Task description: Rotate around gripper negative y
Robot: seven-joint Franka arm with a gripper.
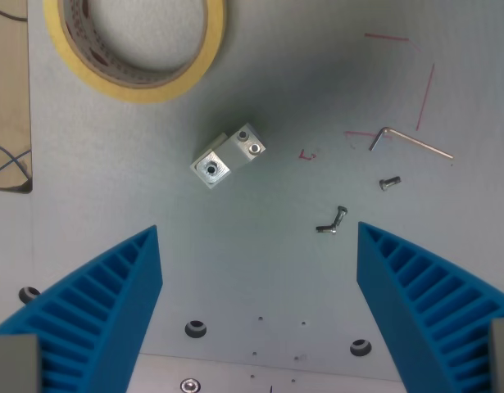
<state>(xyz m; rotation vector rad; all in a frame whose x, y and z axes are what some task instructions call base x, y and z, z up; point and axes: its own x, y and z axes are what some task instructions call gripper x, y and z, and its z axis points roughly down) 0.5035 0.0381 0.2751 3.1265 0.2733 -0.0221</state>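
Pincer (258, 307) spread wide, grasping nothing; ribbed blue fingers (96, 303) at both lower corners. No object to handle: a pure wrist rotation, progress unreadable from one view. Matte grey counter (260, 270) below. Yellow tape roll (135, 45) upper left, machined metal block (228, 155) mid-frame, bent hex key (409, 142) and small screws (332, 223) right.

A grey metal tabletop (260, 270) with red pen marks (424, 98), unevenly lit.

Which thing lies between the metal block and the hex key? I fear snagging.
In the wrist view, only bare table with a small red mark lies between the metal block and the hex key.
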